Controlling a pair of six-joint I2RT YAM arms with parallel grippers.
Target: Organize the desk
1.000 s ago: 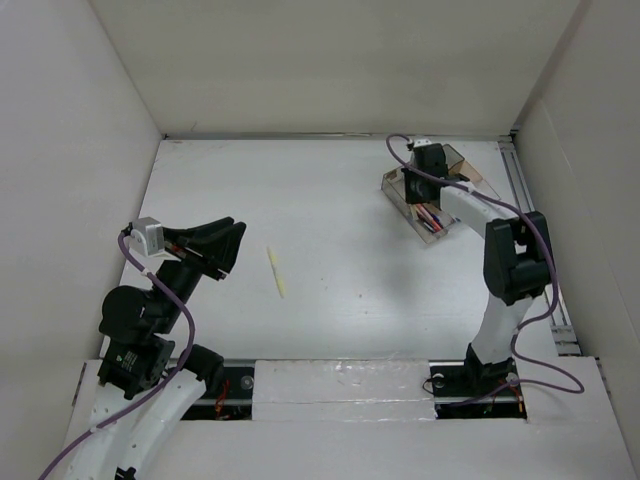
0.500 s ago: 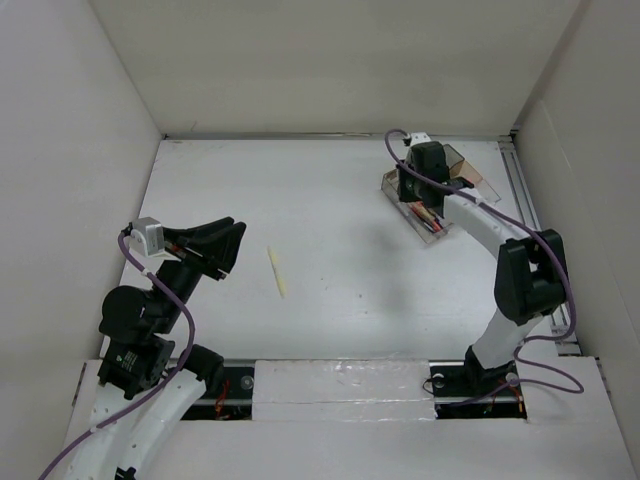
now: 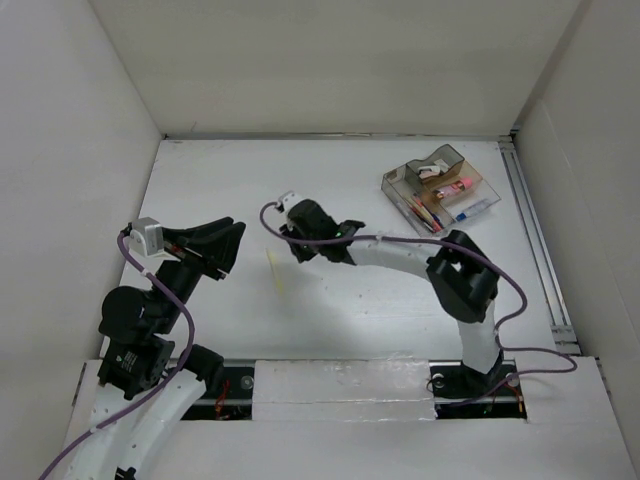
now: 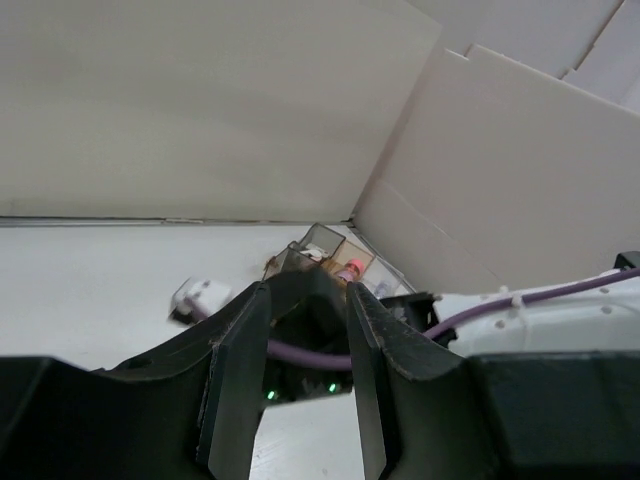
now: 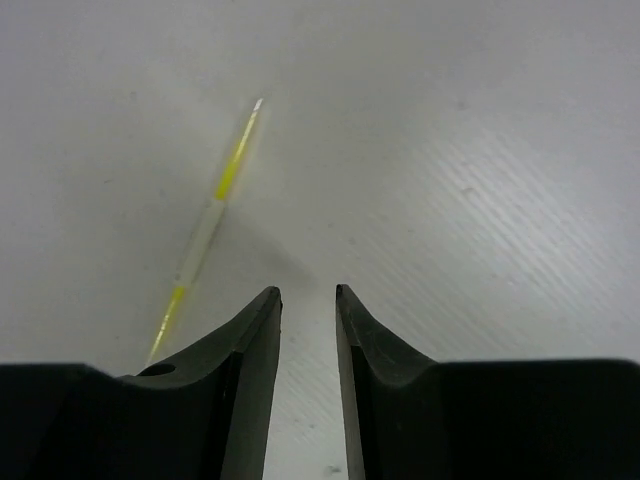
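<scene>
The desk (image 3: pixel 220 170) is a white tabletop walled by white panels. A thin yellow-and-clear pen (image 3: pixel 278 275) lies on it left of centre. My right gripper (image 3: pixel 303 250) hangs low over the desk just right of the pen, its jaws a little apart and empty. In the right wrist view the pen (image 5: pixel 210 220) lies ahead and to the left of the right gripper (image 5: pixel 308 292). My left gripper (image 3: pixel 228 240) is open and empty, held above the desk's left side. In the left wrist view, the left gripper (image 4: pixel 307 290) points at the right arm.
A small clear compartmented tray (image 3: pixel 440 188) with pens and small items stands at the back right; it also shows in the left wrist view (image 4: pixel 335 255). A metal rail (image 3: pixel 530 230) runs along the desk's right edge.
My right arm has swung from the tray at the back right across to the pen left of centre. The left arm has not moved.
</scene>
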